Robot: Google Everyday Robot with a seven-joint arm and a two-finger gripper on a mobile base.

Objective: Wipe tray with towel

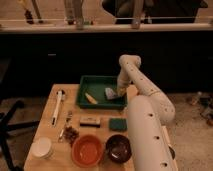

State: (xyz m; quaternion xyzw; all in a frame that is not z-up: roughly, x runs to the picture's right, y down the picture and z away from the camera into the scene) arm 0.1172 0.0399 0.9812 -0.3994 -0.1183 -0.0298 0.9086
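Saw nearest, at the front edge of the wooden table point(49, 127), one white cup point(41, 147), one round orange bowl point(89, 150) and one dark bowl point(119, 148), set in a row left to right, the two bowls just beside each other. Found the thick white arm point(145, 135) rising at the table's right side, covering that corner.

Counted next, in the middle of the table: one loose heap of small dark bits point(71, 134), one small flat bar point(90, 121), one square teal-green pad point(118, 123) just right of the bar, and one long white utensil point(57, 106) lying lengthwise near the left edge.

Found farther back the one dark-green tray point(100, 80) at the table's rear, right of centre. Saw inside it one yellow object point(91, 98) at the left and the pale towel point(109, 93) at the right, bunched on the tray floor. Saw the gripper point(120, 92) down inside the tray at its right end, right against the towel, the arm bending over from above. Found it closed, but could not tell whether gripping the cloth.

Made out to the left a dark chair point(7, 127) on a pale floor, and beyond the table a dark wall topped by one light ledge point(100, 26) with posts standing on it.
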